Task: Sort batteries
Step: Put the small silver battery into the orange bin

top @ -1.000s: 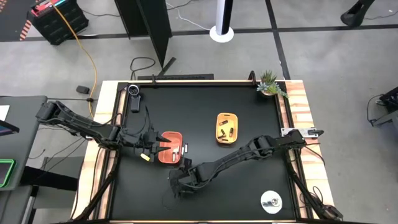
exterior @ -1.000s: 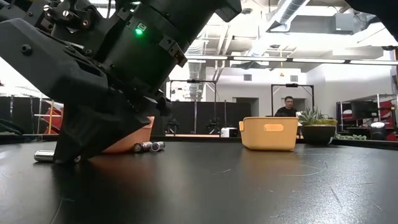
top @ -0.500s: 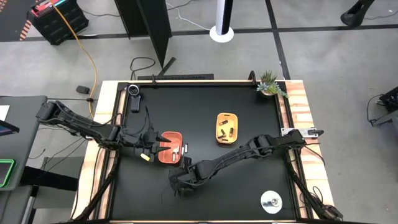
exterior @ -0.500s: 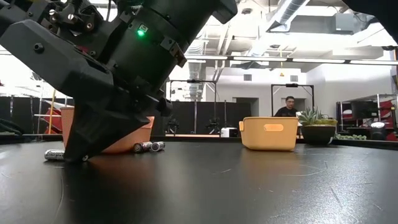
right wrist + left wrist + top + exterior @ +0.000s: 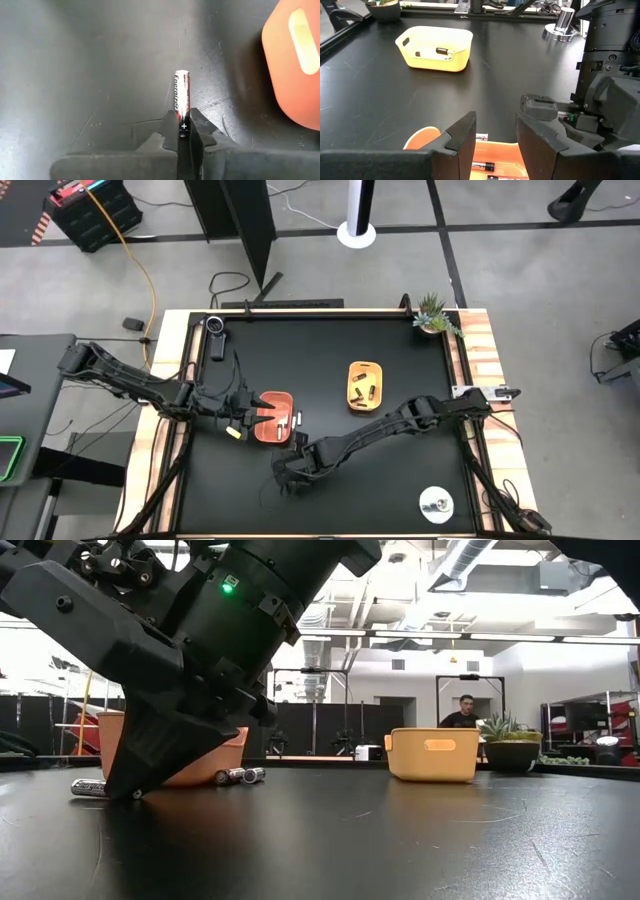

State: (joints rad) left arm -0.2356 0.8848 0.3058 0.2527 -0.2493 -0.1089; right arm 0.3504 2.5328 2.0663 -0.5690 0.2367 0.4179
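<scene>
My right gripper [image 5: 183,132] is down at the table near its near edge [image 5: 284,476], shut on a silver-and-black battery [image 5: 182,95] that lies flat on the black table, left of the gripper in the low view [image 5: 88,787]. My left gripper [image 5: 495,137] hovers open over the orange tray [image 5: 272,418], which holds batteries [image 5: 482,166]. Two loose batteries [image 5: 240,776] lie on the table beside that tray. The yellow tray [image 5: 364,384] holds dark batteries [image 5: 442,50]. My right gripper pinches the battery's plus-marked end [image 5: 183,122] between its two fingertips. The fingers slant down from above and lie along the battery, which sticks out ahead of them. The battery rests level on the table.
A round silver disc [image 5: 436,503] stands near the table's near right corner. A potted plant [image 5: 432,314] sits at the far right corner and a small camera [image 5: 214,330] at the far left. A person [image 5: 462,712] stands in the room beyond.
My right gripper has shifted a little toward the table's right, and the battery in its fingertips has slid along the table with it. Over the last half second both have stayed still.
</scene>
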